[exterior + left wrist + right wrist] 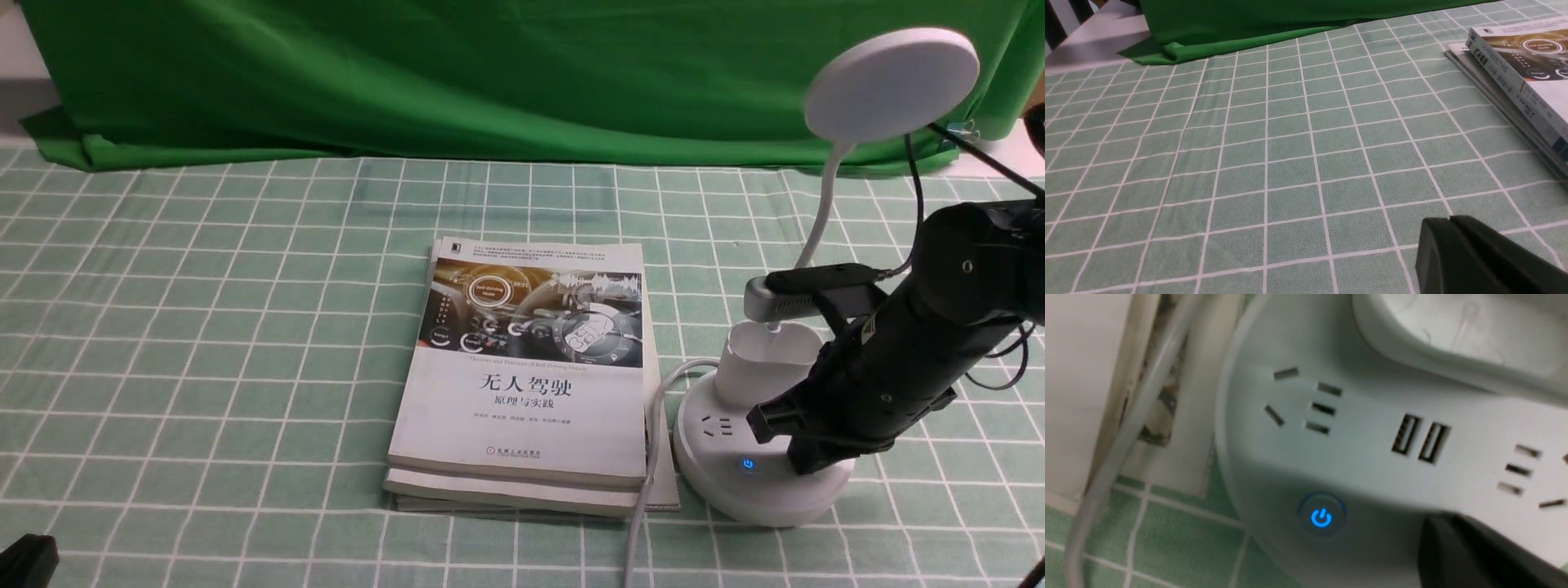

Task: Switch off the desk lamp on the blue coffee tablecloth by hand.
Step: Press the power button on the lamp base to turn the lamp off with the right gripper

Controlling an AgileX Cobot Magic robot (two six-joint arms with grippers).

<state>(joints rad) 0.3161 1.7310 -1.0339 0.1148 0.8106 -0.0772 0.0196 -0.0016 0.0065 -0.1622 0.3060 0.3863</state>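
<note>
We find the desk lamp [755, 367] standing at the right of the front view on the checked tablecloth [204, 327], just beside a stack of books [522, 392] at centre. Its round base carries a power button [1321, 517] glowing blue. The right hand [800, 457] hangs over the right part of the base, fingers closed together and gripping nothing, its tip near the button; we cannot confirm contact. The left hand [1449, 220] is over bare cloth, likewise closed and empty.
</note>
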